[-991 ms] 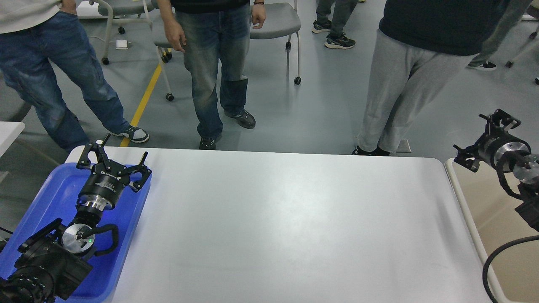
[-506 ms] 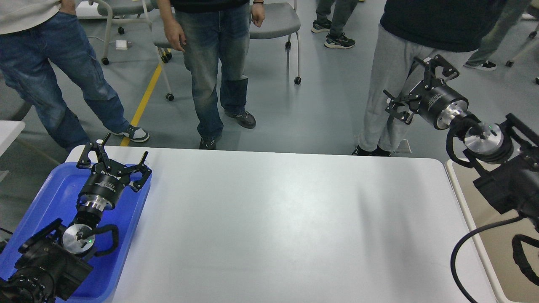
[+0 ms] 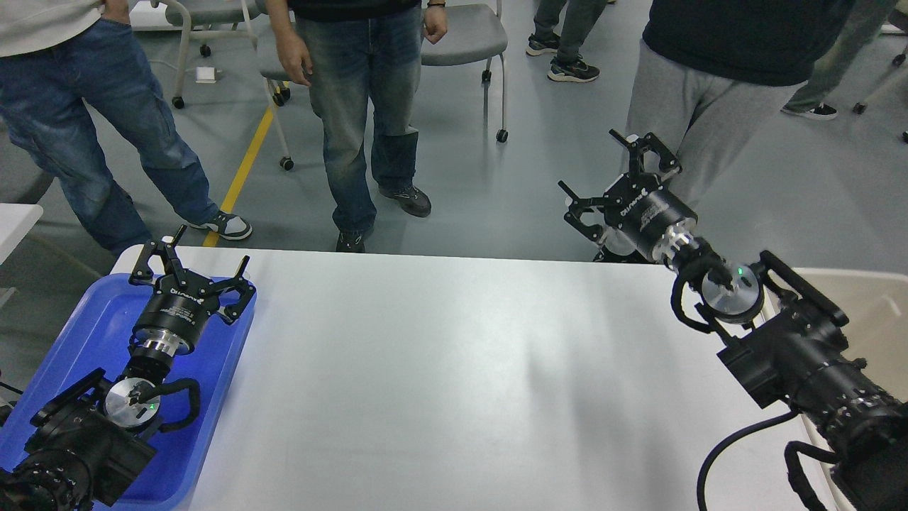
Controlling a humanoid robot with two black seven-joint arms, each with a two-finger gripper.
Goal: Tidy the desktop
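Note:
The desktop (image 3: 454, 369) is a wide white tabletop with rounded corners, and I see nothing lying on its surface. My left gripper (image 3: 190, 273) is open and empty, held over the far end of a blue tray (image 3: 85, 333) at the table's left edge. My right gripper (image 3: 616, 184) is open and empty, raised above the table's far edge at the right, with its arm stretching across the table's right side.
A beige bin (image 3: 876, 298) stands off the table's right edge, partly hidden by my right arm. Several people stand just beyond the far edge, with wheeled chairs (image 3: 468, 42) behind them.
My right arm has swung up and to the left, from over the beige bin to above the table's far right edge. The left arm has not moved.

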